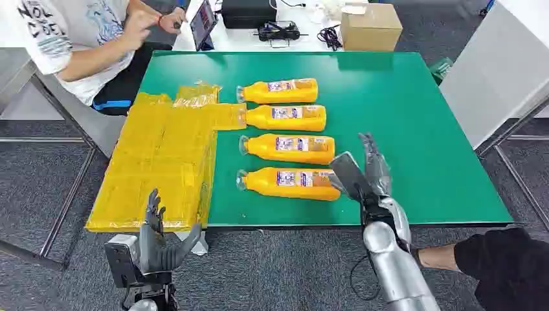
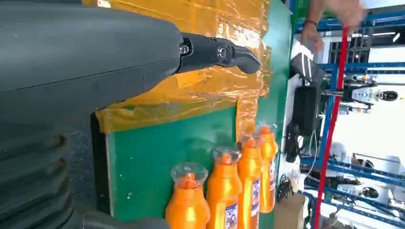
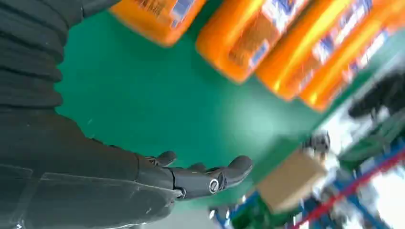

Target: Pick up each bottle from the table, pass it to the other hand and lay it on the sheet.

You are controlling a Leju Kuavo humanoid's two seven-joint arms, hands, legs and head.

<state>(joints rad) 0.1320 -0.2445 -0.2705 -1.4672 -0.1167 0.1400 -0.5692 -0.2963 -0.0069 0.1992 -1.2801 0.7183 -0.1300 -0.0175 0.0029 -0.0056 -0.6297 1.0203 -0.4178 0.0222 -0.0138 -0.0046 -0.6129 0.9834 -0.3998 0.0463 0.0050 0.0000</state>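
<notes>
Several orange bottles lie in a row on the green table (image 1: 414,110), caps toward the yellow sheet (image 1: 158,162). The nearest bottle (image 1: 291,183) lies just left of my right hand (image 1: 366,175), which hovers open beside its base, fingers stretched, holding nothing. Behind it lie three more bottles. In the right wrist view my right hand (image 3: 191,179) is spread above the green surface with the bottle bases (image 3: 243,43) close by. My left hand (image 1: 158,243) is open below the table's near edge, by the sheet's corner. The left wrist view shows the bottle caps (image 2: 188,179).
A person (image 1: 84,39) sits at the far left corner of the table. A cardboard box (image 1: 370,26) and black cables (image 1: 278,30) lie on the white desk behind. Another person's arm (image 1: 492,259) reaches in at the lower right.
</notes>
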